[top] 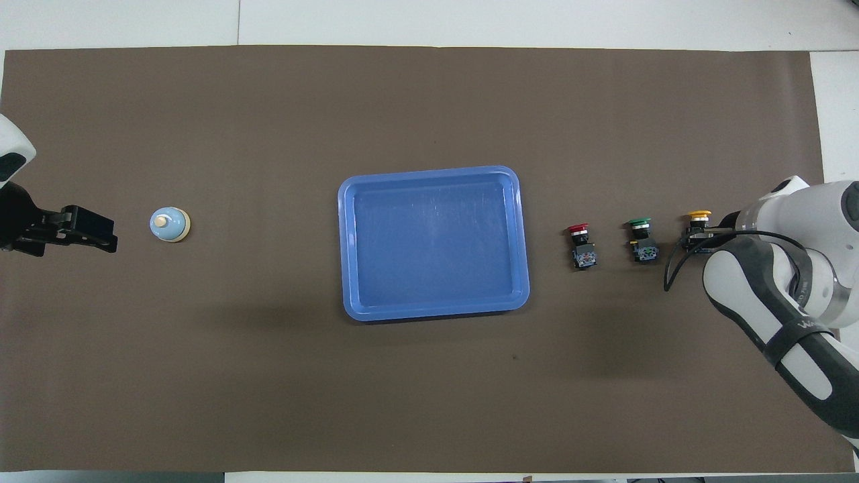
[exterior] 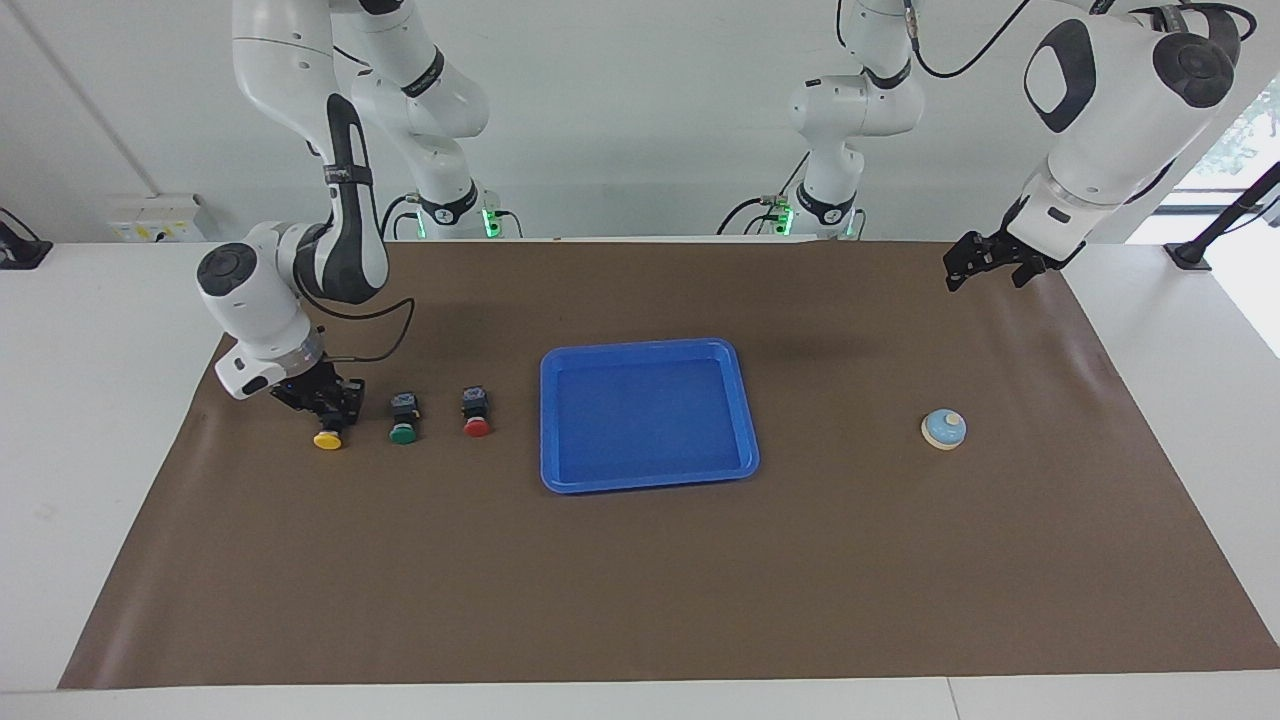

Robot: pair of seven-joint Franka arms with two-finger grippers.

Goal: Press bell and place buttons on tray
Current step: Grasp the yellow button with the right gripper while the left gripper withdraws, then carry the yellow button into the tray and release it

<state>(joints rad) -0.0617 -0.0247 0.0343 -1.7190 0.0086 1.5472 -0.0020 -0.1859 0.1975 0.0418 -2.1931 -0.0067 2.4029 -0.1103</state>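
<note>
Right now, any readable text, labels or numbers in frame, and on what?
"WA", rest cut off: black strap on the right arm, overhead view.
Print on that strap in the facing view: too small to read.
Any marks on the buttons: too small to read.
Tray, bell: none.

Bright, even overhead lighting; both views sharp. Soft diffuse shadows lie on the brown mat [exterior: 640,580] beside the tray [exterior: 553,420]. Daylight glares at a window [exterior: 1235,140] above the mat.
</note>
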